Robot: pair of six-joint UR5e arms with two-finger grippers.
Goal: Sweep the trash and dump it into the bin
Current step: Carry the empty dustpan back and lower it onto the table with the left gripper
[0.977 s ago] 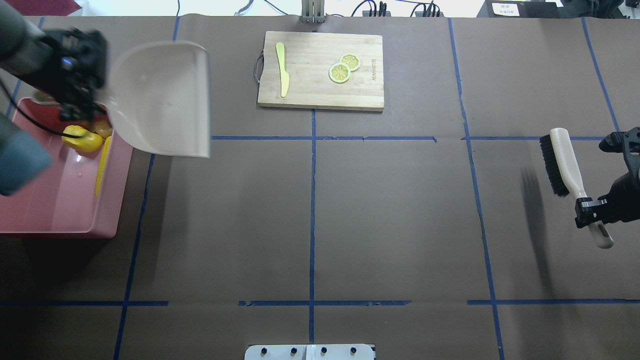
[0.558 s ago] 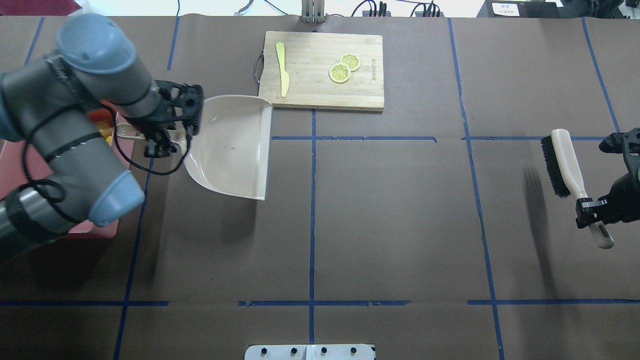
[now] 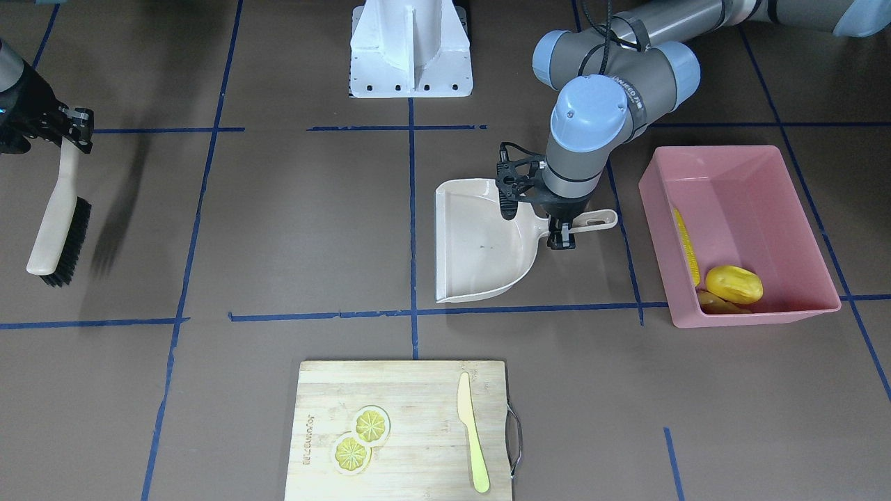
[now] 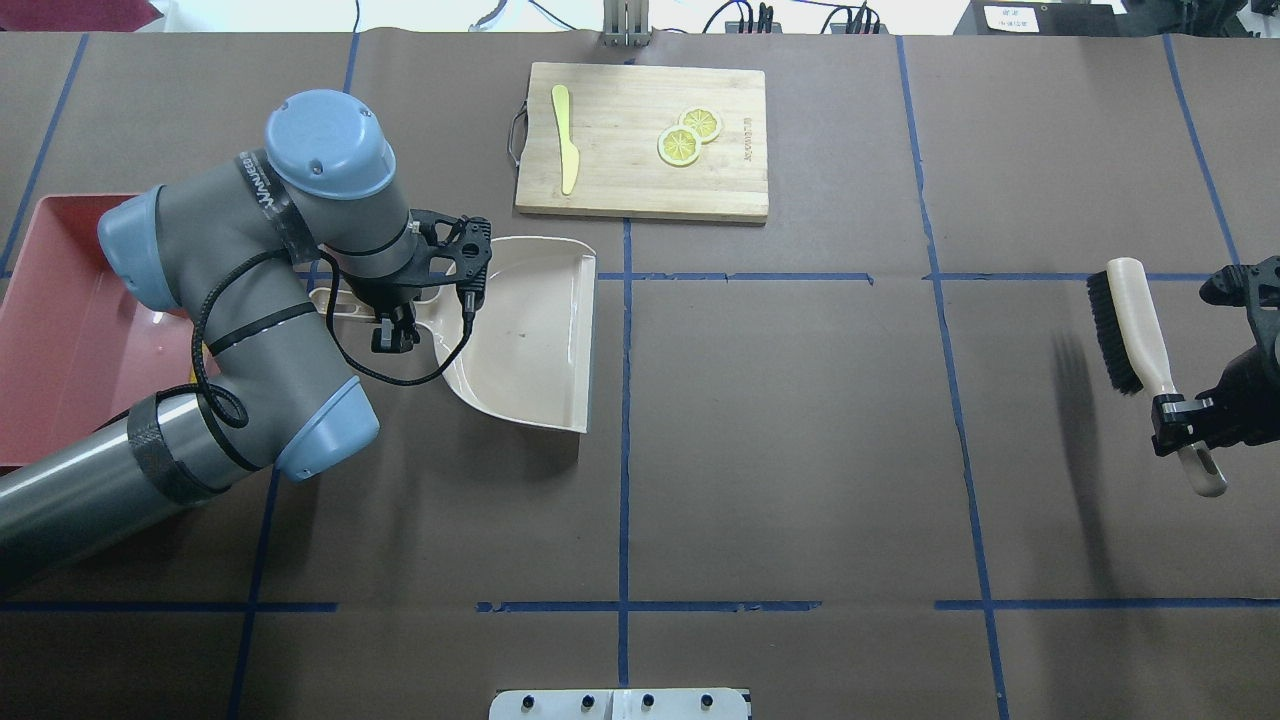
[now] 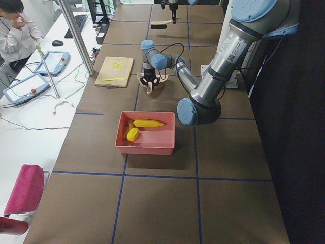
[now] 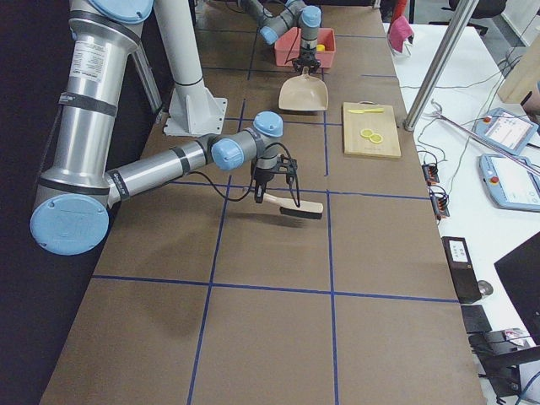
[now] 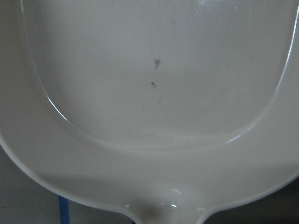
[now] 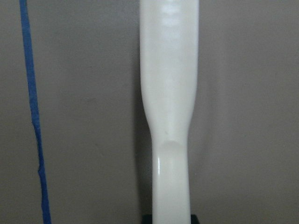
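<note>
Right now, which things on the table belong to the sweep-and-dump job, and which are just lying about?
Job: dustpan in left gripper, brush in right gripper, pink bin holding corn cob, yellow lump, ginger root.
Lying about: cutting board, lemon slices, knife.

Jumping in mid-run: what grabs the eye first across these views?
The pink bin at the robot's left end of the table, with the corn cob, yellow lump and ginger root inside. Near the centre, the left gripper holds an empty beige dustpan by its handle. Far right, the right gripper holds a brush above the table.
</note>
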